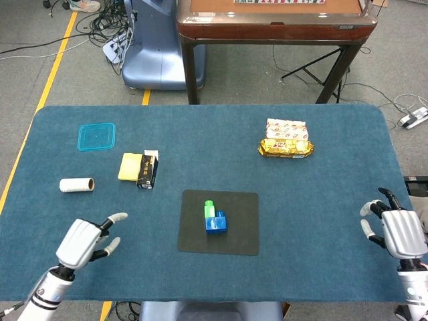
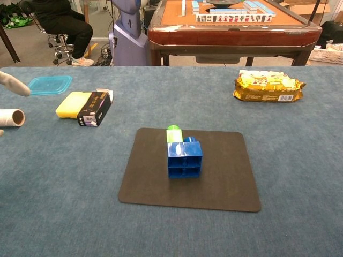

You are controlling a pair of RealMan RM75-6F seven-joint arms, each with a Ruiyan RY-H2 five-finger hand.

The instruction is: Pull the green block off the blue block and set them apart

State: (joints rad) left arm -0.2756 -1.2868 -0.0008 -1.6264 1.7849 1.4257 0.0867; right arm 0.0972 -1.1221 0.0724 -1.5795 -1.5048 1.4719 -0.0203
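Note:
A green block (image 1: 209, 208) (image 2: 174, 134) is joined to a blue block (image 1: 216, 223) (image 2: 185, 158) in the middle of a dark mat (image 1: 221, 239) (image 2: 225, 182). My left hand (image 1: 83, 241) hovers over the near left of the table, fingers spread and empty, well left of the mat. Only a fingertip of it shows at the left edge of the chest view (image 2: 12, 84). My right hand (image 1: 399, 231) is at the near right table edge, fingers apart, holding nothing, far from the blocks.
On the left lie a cardboard roll (image 1: 76, 184), a yellow sponge (image 1: 130, 166) beside a black box (image 1: 148, 172), and a teal lid (image 1: 96, 136). A snack bag (image 1: 286, 148) lies at the back right. A brown table (image 1: 274, 20) stands behind.

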